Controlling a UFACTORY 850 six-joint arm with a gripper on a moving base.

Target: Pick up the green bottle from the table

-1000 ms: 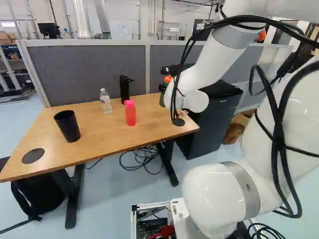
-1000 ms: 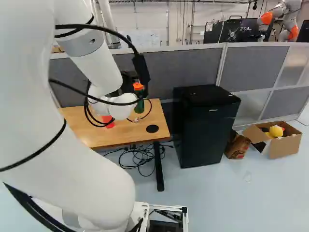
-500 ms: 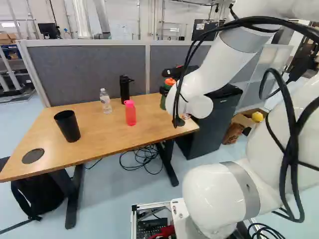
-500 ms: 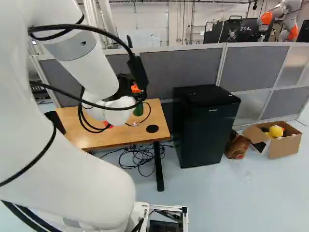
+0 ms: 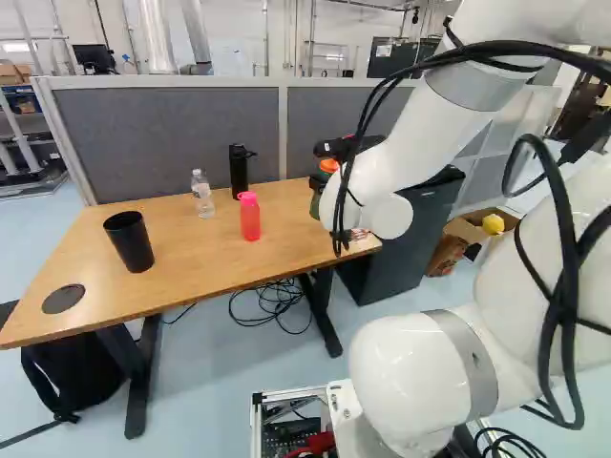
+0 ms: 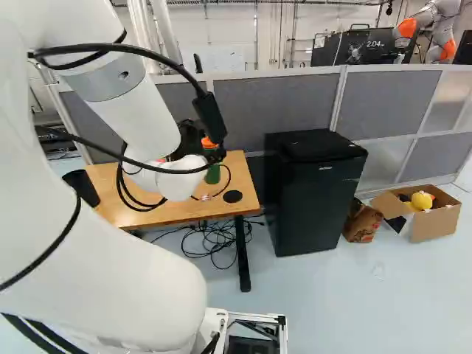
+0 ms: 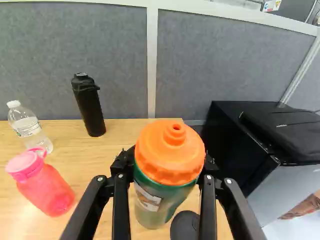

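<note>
The arm has shifted back toward the base, the green bottle moving with it. The fingers pinch it near the desk's edge; best keep that squeeze steady and lift smoothly.

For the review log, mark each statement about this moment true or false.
1. The fingers are closed on the green bottle. True.
2. The green bottle's lid is pink. False: it is orange.
3. In the left base view, the pink bottle stands left of the black cup. False: it stands right of it.
4. The clear bottle has a white cap. True.
5. The yellow item is on the table. False: it is in the cardboard box.
</note>
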